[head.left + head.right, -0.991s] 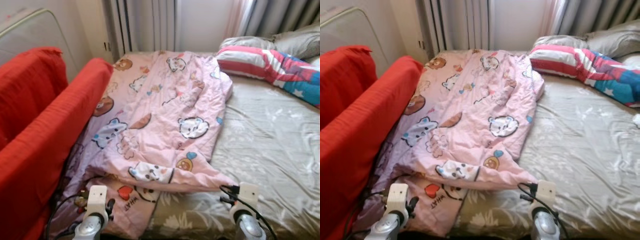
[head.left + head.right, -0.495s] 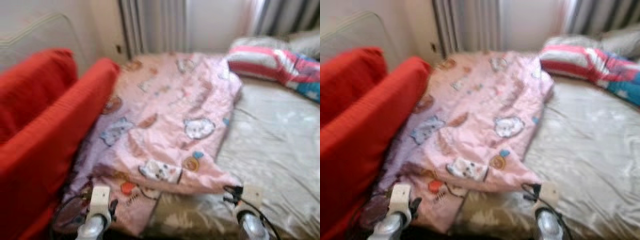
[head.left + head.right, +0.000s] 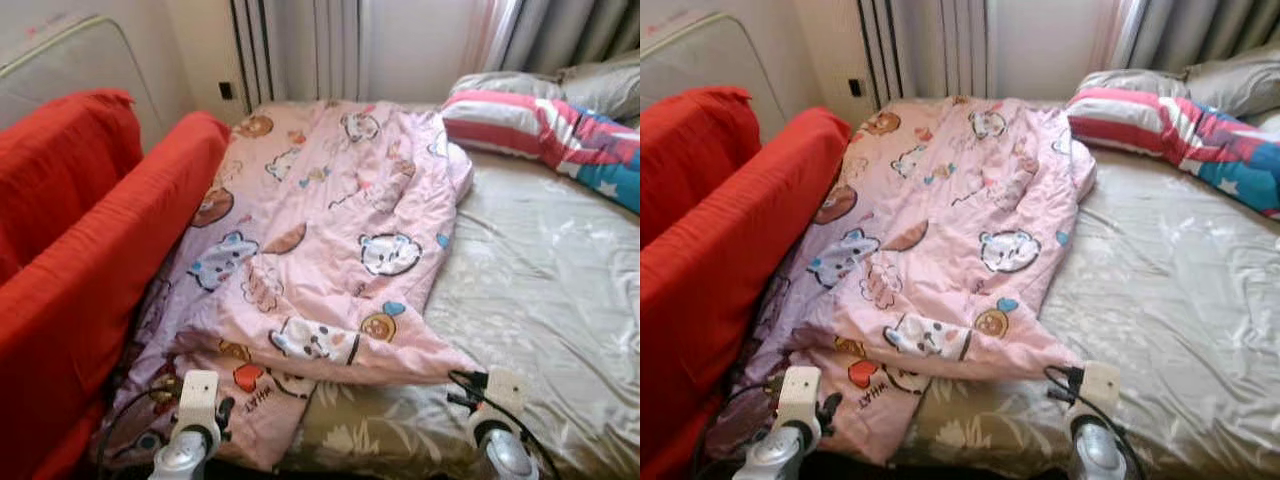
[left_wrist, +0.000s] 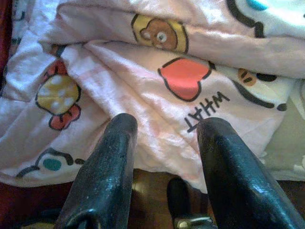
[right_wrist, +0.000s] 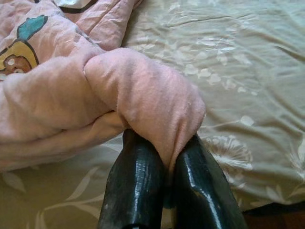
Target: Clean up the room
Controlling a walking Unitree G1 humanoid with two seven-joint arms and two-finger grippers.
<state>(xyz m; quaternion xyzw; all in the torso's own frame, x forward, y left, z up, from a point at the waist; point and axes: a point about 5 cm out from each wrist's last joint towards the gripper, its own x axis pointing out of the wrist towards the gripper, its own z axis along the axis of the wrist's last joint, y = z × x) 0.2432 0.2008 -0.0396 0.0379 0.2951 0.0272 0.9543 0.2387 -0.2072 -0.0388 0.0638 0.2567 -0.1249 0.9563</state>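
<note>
A pink quilt (image 3: 330,230) printed with cartoon animals lies rumpled over the left half of the bed, its near edge folded back. My right gripper (image 5: 164,143) is shut on a folded corner of the quilt (image 5: 143,86) just above the olive floral sheet (image 5: 248,62). My left gripper (image 4: 164,126) is open, its black fingers (image 4: 112,162) hovering over the quilt's hanging edge (image 4: 143,90) near a red heart print. In the eye views both wrists sit at the foot of the bed, left arm (image 3: 195,420) and right arm (image 3: 492,415).
A red-covered sofa (image 3: 90,260) presses against the bed's left side. A striped pillow (image 3: 540,125) and a grey pillow (image 3: 600,85) lie at the head. The olive sheet (image 3: 540,270) is bare on the right. Curtains (image 3: 300,45) hang behind.
The head camera swayed and blurred, then settled. Both arms and the quilt stand about as before.
</note>
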